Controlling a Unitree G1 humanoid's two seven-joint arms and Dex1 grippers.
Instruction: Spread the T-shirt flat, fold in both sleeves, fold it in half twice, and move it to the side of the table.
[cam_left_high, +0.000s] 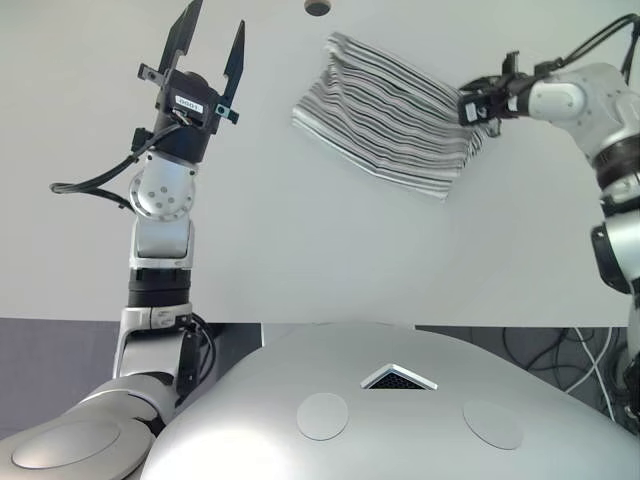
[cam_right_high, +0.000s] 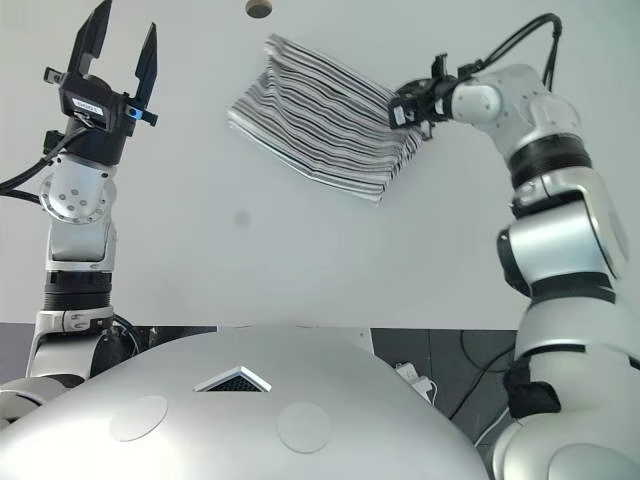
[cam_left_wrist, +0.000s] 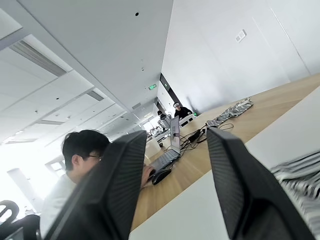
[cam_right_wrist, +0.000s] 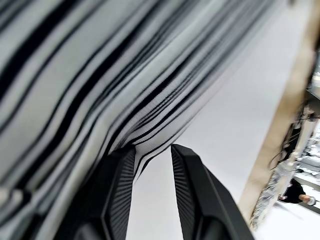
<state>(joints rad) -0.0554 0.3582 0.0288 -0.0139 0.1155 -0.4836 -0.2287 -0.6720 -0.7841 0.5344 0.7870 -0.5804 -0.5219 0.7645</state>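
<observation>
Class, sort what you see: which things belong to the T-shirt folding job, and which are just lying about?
Job: striped T-shirt; right gripper, pinching its edge; left gripper, open; white table.
Lying about: laptop, cables and another striped cloth on the wooden desk behind.

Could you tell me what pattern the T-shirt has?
Black-and-white stripes on the folded T-shirt, clearest in the right wrist view.

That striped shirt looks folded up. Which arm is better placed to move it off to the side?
The right. The right gripper is closed on the edge of the folded T-shirt, so it could probably drag it aside. The left gripper stands open, apart from the cloth, holding nothing.
</observation>
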